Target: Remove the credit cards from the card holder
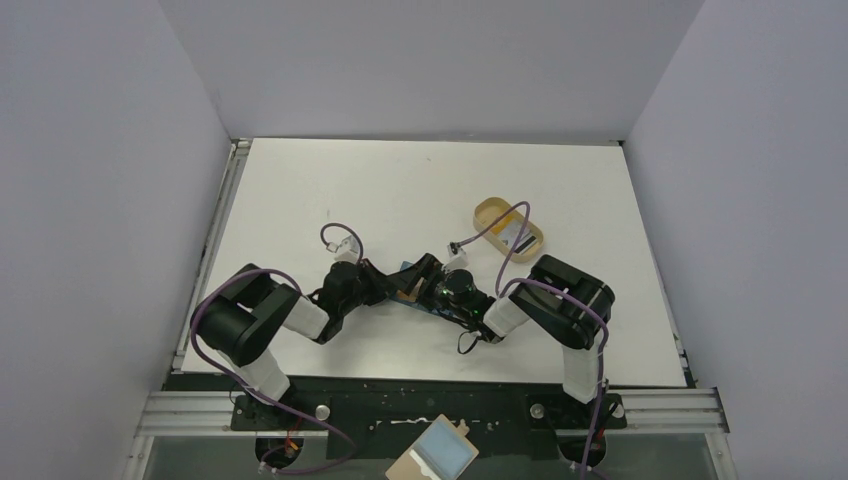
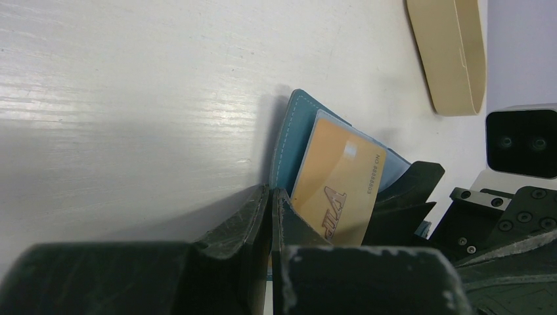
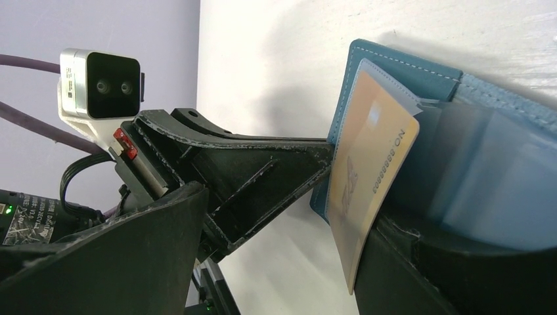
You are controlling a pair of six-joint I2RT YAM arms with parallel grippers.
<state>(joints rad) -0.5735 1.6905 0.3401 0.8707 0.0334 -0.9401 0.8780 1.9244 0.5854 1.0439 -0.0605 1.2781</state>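
The teal-blue card holder point(image 1: 410, 266) lies open mid-table between both arms; it also shows in the left wrist view point(image 2: 289, 138) and the right wrist view point(image 3: 407, 65). A gold-orange card point(image 2: 335, 190) sticks halfway out of a pocket, and it also shows in the right wrist view point(image 3: 364, 170). My left gripper point(image 2: 271, 193) is shut on the holder's teal cover edge. My right gripper point(image 3: 289, 216) is open, with the card standing between its jaws against the right-hand finger. A pale card with dark markings point(image 1: 520, 240) lies in the tan oval tray point(image 1: 487, 210).
The tray's rim point(image 2: 446, 59) is just beyond the holder to the right. A tan board with a light-blue rectangle point(image 1: 438, 455) lies on the frame in front of the arm bases. Purple cables loop over both arms. Walls close in the table's sides and back.
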